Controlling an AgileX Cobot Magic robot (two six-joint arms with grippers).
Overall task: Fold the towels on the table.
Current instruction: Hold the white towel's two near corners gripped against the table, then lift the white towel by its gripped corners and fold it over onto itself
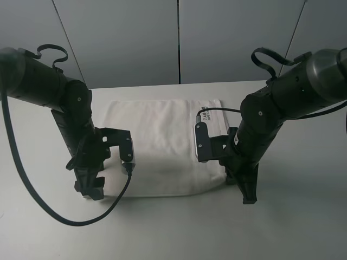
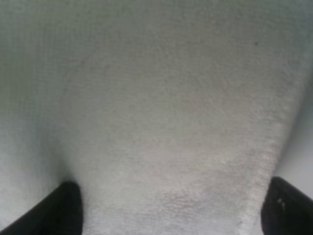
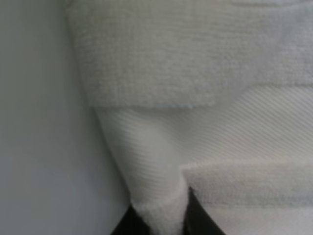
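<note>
A white terry towel (image 1: 162,149) lies flat on the white table (image 1: 295,230), its dark-printed label (image 1: 206,115) at the far right corner. My left gripper (image 1: 89,189) is down at the towel's near left corner. In the left wrist view its fingertips (image 2: 61,210) stand wide apart and open, with towel cloth (image 2: 171,122) spread between them. At the near right corner, my right gripper (image 1: 248,194) is shut on the towel's edge. The right wrist view shows a fold of cloth (image 3: 159,215) pinched between the dark fingers, with the woven band (image 3: 234,137) just beyond.
A grey panelled wall (image 1: 179,38) rises behind the table's far edge. Bare tabletop surrounds the towel on all sides. A black cable (image 1: 65,216) loops from the left arm over the table in front.
</note>
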